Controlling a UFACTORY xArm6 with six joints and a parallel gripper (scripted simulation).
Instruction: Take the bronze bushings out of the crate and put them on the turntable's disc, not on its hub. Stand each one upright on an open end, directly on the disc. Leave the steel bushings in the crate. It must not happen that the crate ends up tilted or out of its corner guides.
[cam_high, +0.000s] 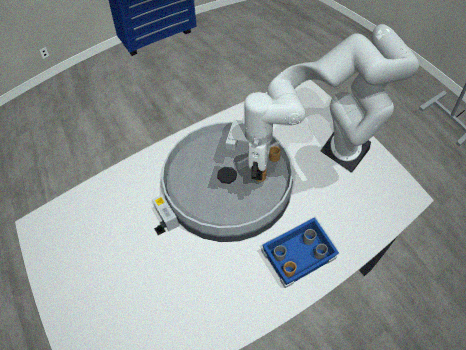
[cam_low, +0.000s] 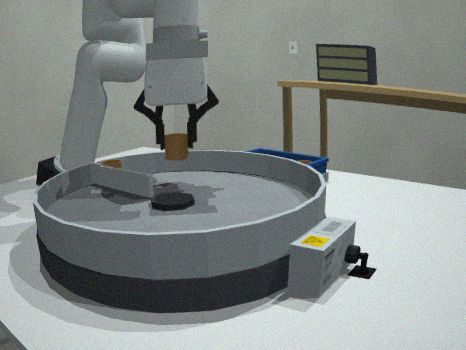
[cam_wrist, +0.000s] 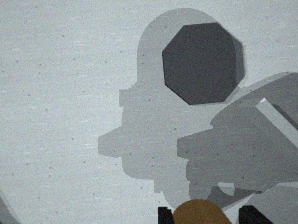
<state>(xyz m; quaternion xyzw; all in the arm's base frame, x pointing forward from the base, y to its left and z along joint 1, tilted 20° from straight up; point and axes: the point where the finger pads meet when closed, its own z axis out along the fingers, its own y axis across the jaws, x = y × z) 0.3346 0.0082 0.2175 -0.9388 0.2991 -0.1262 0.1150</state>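
A: How'll the bronze bushing (cam_low: 176, 146) handle, d'you think?

B: Stiff, smooth, prob. slippery metal; short hollow tube, so we'd judge it a bit heavy for its size but not fragile; best hold is across the outer wall, w/ the open ends left free to stand on.

A: And where's it sit vs. the gripper (cam_low: 176, 131)?

B: Right between the fingers, upright; gripper's clamped on it across the sides; the lower part sticks out below the fingertips; in the wrist view only its bronze edge shows at the bottom.

A: Over what?

B: Over the turntable's disc (cam_high: 200, 200), on the side toward the arm's base edge of the bench; hub (cam_high: 226, 175) is just beside it, apart, so we're off the hub; can't tell if it's touching the disc.

A: Others?

B: One bronze bushing stands on the disc (cam_high: 274, 153) near the rim; one's left in the crate (cam_high: 289, 268) w/ three steel bushings (cam_high: 309, 236), crate (cam_high: 270, 252) near the bench's front-right edge.
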